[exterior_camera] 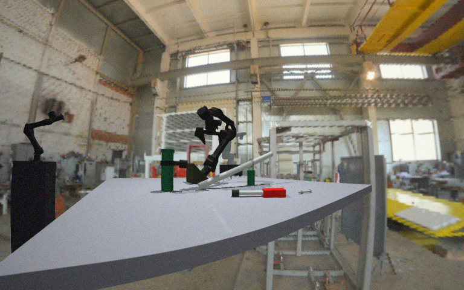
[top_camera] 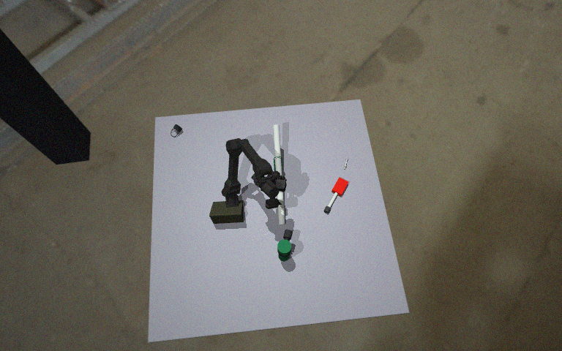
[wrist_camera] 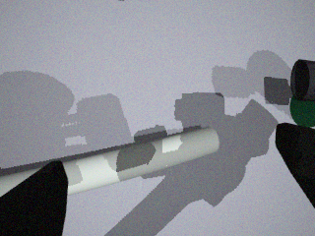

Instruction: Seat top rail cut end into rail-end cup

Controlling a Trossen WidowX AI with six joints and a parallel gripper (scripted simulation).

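Note:
The white rail [top_camera: 276,136] [exterior_camera: 235,169] [wrist_camera: 94,174] slopes through the thin green loop [top_camera: 276,157] on the short green post [exterior_camera: 251,177]. Its lower end is at or near the table, outside the cup. The black rail-end cup [top_camera: 287,234] [exterior_camera: 183,164] [wrist_camera: 301,79] hangs high on the big green post [top_camera: 284,247] [exterior_camera: 167,179] [wrist_camera: 305,115], its mouth toward the rail. The band [exterior_camera: 167,163] is a little below the post cap. My gripper [top_camera: 282,196] [wrist_camera: 174,153] is open and empty above the lower part of the rail, one finger on each side of the rail's end in the wrist view.
A red block [top_camera: 339,186] [exterior_camera: 273,193] with a white rod and dark tip lies on the table [top_camera: 186,289] [exterior_camera: 171,232] right of the rail. A small silver bolt [top_camera: 345,164] [exterior_camera: 304,192] lies beyond it. A small dark ringed fitting [top_camera: 176,129] lies at the far left corner.

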